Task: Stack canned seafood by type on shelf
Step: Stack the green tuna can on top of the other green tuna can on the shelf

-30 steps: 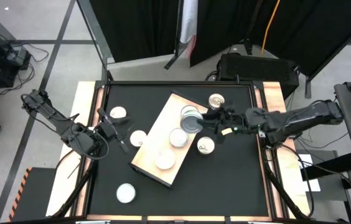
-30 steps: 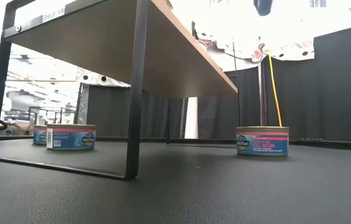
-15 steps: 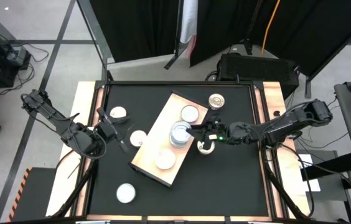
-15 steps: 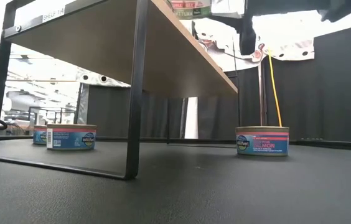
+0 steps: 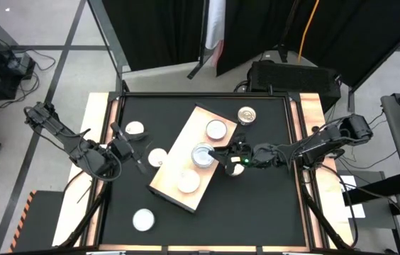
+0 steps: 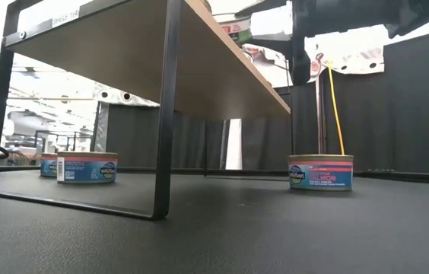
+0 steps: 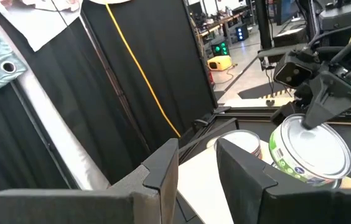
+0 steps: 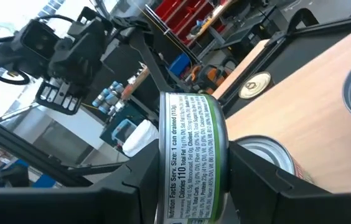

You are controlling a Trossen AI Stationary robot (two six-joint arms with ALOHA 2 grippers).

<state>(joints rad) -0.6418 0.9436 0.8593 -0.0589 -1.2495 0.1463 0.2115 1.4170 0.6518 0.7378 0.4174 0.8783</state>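
The shelf (image 5: 179, 152) is a pale beige board lying slantwise mid-table; in the low view it (image 6: 199, 61) stands on a black frame. On it are a tin at the far end (image 5: 216, 129), one at the near end (image 5: 188, 182), and a green-labelled tin (image 5: 201, 154) in my right gripper (image 5: 218, 154) over the middle. A red-labelled tin (image 8: 272, 155) sits just under the held one. A golden-brown-topped tin (image 5: 247, 115) lies on the table beyond. My left gripper (image 5: 132, 152) waits open at the table's left, fingers (image 7: 160, 168) apart. My right gripper pinches the green-labelled tin (image 8: 191, 168) across its flat faces: one finger (image 7: 315, 115) lies on the lid (image 7: 312, 146), the other is under it. The fingers come level from the table's right. The tin sits tilted; whether it rests on the tin below, I cannot tell.
Loose tins lie on the black table: two left of the shelf (image 5: 135, 128) (image 5: 157, 156), one near the front (image 5: 143, 219), one under my right arm (image 5: 235, 168). In the low view a salmon tin (image 6: 320, 172) and two others (image 6: 87, 167) stand beside the shelf.
My right gripper has carried the tin from the shelf's far end toward the table's left and near side, to over the shelf's middle tin, and has come down; in the low view the tin has sunk toward the board. The left arm has kept still.
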